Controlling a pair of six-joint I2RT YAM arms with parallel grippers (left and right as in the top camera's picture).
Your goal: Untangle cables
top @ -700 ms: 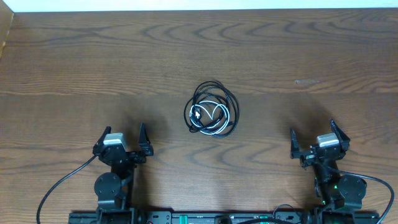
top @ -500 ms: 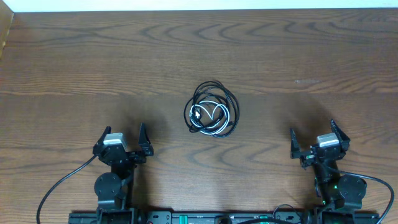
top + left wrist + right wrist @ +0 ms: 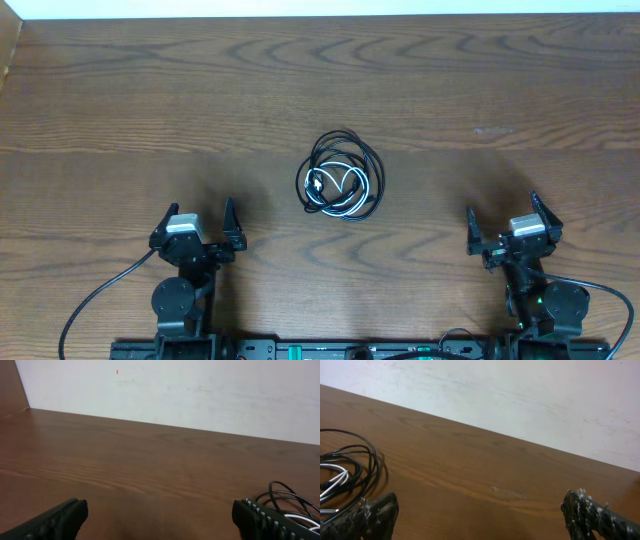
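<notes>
The cables (image 3: 341, 178) lie in one tangled coil at the middle of the wooden table: black loops wound round a white cord with a small plug end. The coil's edge also shows in the left wrist view (image 3: 292, 502) at the lower right and in the right wrist view (image 3: 345, 472) at the left. My left gripper (image 3: 197, 216) is open and empty near the front left, well apart from the coil. My right gripper (image 3: 502, 211) is open and empty near the front right, also apart from it.
Thick black wires (image 3: 95, 300) run from the robot bases at the front edge. A white wall (image 3: 175, 390) stands behind the table's far edge. A pale scuff (image 3: 492, 131) marks the wood at the right.
</notes>
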